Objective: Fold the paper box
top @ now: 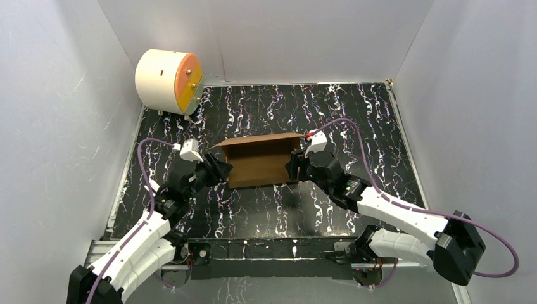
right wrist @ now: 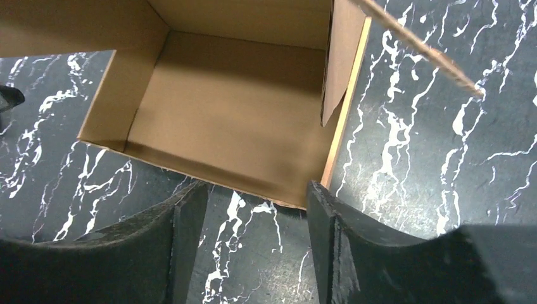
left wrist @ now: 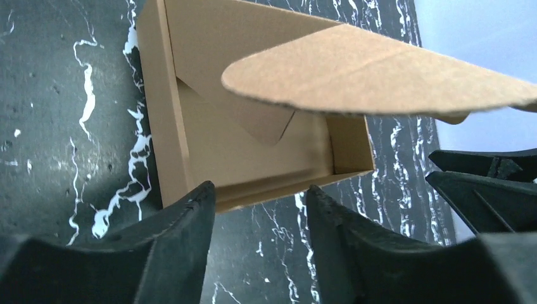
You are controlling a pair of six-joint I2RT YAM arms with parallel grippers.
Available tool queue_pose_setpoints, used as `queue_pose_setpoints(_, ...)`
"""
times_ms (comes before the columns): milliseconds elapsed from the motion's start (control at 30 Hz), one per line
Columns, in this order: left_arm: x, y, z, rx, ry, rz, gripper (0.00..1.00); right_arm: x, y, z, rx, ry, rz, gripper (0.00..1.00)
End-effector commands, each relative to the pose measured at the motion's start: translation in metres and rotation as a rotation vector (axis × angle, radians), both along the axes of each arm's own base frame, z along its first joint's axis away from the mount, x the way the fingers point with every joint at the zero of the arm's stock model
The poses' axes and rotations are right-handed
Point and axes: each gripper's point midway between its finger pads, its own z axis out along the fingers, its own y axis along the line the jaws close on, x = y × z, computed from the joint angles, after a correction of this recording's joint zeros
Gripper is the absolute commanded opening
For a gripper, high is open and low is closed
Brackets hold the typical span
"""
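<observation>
**Box** (top: 263, 166): brown corrugated card, shallow, walls up, one rounded flap (left wrist: 380, 76) not yet down. It sits mid-table (top: 354, 114), between the two grippers.

**Handling, as we judge it:** light, stiff across the panels and weak along the creases. It would slide easily on the smooth top, and the thin edges would crush under a hard pinch.

**Best hold, in our view:** the end walls near the corners, or the flap's free edge.

**Left gripper** (left wrist: 259, 195): fingers parted, holding nothing, the box's wall just ahead.

**Right gripper** (right wrist: 256, 189): likewise parted and empty.

We cannot tell whether either tip touches the card.

**Cylinder** (top: 168, 81): far left corner, well apart.
</observation>
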Motion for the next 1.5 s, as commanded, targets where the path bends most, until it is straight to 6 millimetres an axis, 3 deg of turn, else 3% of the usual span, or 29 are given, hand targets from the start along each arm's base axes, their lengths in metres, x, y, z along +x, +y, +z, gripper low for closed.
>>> queue_pose_setpoints(0, -0.018, 0.005, 0.006, -0.012, 0.027, -0.005, 0.58, -0.009, -0.004, 0.022, 0.023, -0.048, 0.043, 0.72)
queue_pose_setpoints(100, -0.028, 0.015, 0.014, -0.006, 0.033, 0.017, 0.72, -0.019, -0.015, 0.026, 0.001, -0.04, 0.051, 0.8)
queue_pose_setpoints(233, -0.039, 0.034, 0.036, 0.019, 0.015, 0.078, 0.88, -0.028, -0.029, 0.05, 0.005, -0.073, 0.057, 0.9)
queue_pose_setpoints(333, -0.044, 0.048, 0.056, 0.062, -0.002, 0.115, 0.91, -0.031, -0.037, 0.075, 0.002, -0.111, 0.055, 0.92)
queue_pose_setpoints(467, -0.042, 0.064, 0.101, 0.127, -0.08, 0.161, 0.93, -0.028, -0.047, 0.112, -0.02, -0.173, 0.041, 0.95)
queue_pose_setpoints(633, -0.025, 0.071, 0.144, 0.228, -0.144, 0.174, 0.93, -0.015, -0.052, 0.148, -0.084, -0.23, 0.005, 0.98)
queue_pose_setpoints(833, 0.012, 0.056, 0.158, 0.309, -0.135, 0.153, 0.93, 0.01, -0.042, 0.179, -0.13, -0.312, -0.029, 0.98)
queue_pose_setpoints(933, 0.033, 0.046, 0.167, 0.323, -0.172, 0.145, 0.92, 0.029, -0.035, 0.183, -0.185, -0.33, -0.054, 0.99)
queue_pose_setpoints(1067, 0.061, 0.032, 0.163, 0.364, -0.164, 0.119, 0.9, 0.056, -0.026, 0.181, -0.232, -0.339, -0.064, 0.97)
queue_pose_setpoints(1200, 0.078, 0.025, 0.14, 0.421, -0.106, 0.107, 0.89, 0.08, -0.025, 0.165, -0.228, -0.299, -0.037, 0.92)
queue_pose_setpoints(1300, 0.079, 0.024, 0.119, 0.436, -0.062, 0.092, 0.88, 0.085, -0.025, 0.146, -0.223, -0.251, -0.01, 0.91)
queue_pose_setpoints(1467, 0.067, 0.022, 0.087, 0.427, 0.003, 0.066, 0.84, 0.076, -0.027, 0.111, -0.222, -0.176, 0.022, 0.89)
